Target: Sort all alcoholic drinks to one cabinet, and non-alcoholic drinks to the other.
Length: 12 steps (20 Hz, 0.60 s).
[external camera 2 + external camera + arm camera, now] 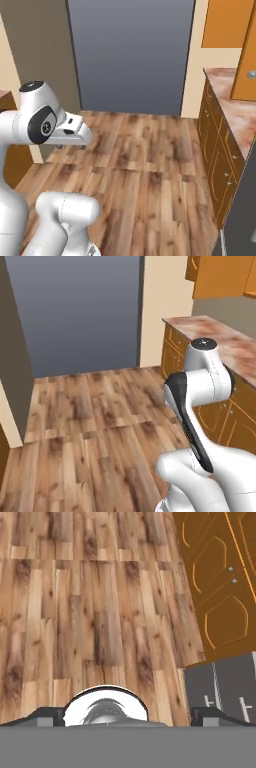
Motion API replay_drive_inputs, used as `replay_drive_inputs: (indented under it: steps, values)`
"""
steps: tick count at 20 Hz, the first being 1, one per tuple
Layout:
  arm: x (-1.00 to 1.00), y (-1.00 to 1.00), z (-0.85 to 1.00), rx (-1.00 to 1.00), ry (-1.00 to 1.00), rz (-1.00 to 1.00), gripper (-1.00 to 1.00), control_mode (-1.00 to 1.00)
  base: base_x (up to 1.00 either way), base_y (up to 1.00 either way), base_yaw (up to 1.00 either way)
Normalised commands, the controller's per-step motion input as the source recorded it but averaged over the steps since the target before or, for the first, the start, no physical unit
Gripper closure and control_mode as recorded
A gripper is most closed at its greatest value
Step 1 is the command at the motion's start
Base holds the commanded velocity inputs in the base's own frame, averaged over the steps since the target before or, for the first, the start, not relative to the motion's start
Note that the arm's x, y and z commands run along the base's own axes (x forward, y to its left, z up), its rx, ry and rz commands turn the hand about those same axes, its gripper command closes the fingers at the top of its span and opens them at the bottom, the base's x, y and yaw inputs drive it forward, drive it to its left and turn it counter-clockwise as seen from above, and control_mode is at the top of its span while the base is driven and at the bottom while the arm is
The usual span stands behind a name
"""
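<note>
Cabinet doors (215,587), wood floor (90,612) (hand view)

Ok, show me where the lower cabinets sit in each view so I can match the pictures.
Left base view: lower cabinets at the right, under the counter.
Right base view: along the right edge, under the counter.
Hand view: upper right, doors seen at a slant.
Shared landmark: the wood floor meeting their base.

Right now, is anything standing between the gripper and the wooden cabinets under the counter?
Nothing visible does. The open gripper hangs above the wooden floor, and the cabinet doors under the counter lie off to one side, with no object between them.
</note>
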Motion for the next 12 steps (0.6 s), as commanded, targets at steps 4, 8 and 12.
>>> replay_drive_inputs:
  steps: [4,8,12]
  values:
    - [0.0,0.0,0.0,0.0,0.0,0.0,-1.0,1.0,0.84,-0.08,-0.56]
    - [0.0,0.0,0.0,0.0,0.0,0.0,-1.0,1.0,0.87,0.0,-0.6]
    - [0.0,0.0,0.0,0.0,0.0,0.0,-1.0,1.0,0.46,0.0,-0.65]
